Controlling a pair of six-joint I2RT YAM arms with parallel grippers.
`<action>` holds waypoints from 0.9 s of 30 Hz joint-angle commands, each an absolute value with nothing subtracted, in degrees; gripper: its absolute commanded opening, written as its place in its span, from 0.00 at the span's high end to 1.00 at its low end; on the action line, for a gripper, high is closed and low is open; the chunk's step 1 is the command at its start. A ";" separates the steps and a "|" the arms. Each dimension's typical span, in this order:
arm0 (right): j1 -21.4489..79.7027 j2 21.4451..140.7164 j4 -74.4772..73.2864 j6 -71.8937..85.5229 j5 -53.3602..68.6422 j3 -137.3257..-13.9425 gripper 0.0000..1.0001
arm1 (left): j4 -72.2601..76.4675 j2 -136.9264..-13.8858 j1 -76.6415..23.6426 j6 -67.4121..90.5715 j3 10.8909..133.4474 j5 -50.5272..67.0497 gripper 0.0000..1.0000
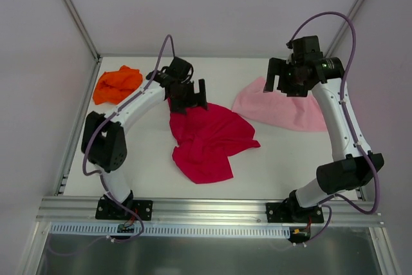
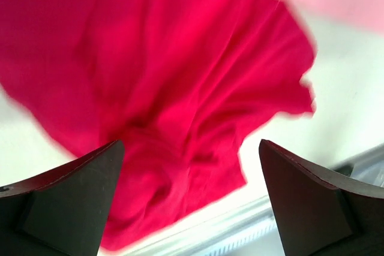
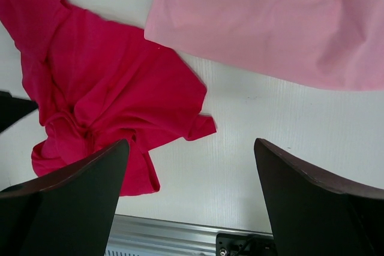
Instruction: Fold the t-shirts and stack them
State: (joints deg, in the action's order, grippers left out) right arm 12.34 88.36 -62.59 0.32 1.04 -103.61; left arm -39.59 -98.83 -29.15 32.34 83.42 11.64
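Observation:
The crimson red t-shirt (image 1: 206,140) lies crumpled in the middle of the table, seen also in the left wrist view (image 2: 162,88) and the right wrist view (image 3: 102,94). The pale pink t-shirt (image 1: 283,109) lies spread at the back right (image 3: 270,22). The bright orange t-shirt (image 1: 116,84) is bunched at the back left. My left gripper (image 1: 190,96) hovers open over the red shirt's far edge, nothing between its fingers (image 2: 72,202). My right gripper (image 1: 283,75) is raised, open and empty, above the pink shirt's left end.
The white table (image 1: 277,159) ends in a metal rail (image 1: 206,207) at the near edge, where both arm bases are bolted. Grey walls close in the back and both sides.

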 commanded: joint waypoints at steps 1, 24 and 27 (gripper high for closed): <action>13.01 86.93 -61.35 1.67 4.31 -100.56 0.09 | -39.82 -108.08 -28.83 29.45 94.79 7.38 0.02; 18.19 72.51 -60.20 5.18 7.30 -78.57 0.09 | -43.68 -127.52 -27.51 22.59 111.27 -11.16 0.03; 18.28 72.07 -60.82 4.83 7.12 -79.19 0.09 | -43.86 -129.11 -27.42 21.36 111.88 -11.51 0.03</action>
State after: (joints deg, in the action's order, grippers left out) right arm 17.76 74.59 -60.34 4.25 6.90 -78.04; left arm -43.57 -127.50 -27.66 24.10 109.75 -8.67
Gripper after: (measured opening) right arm 0.906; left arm 0.971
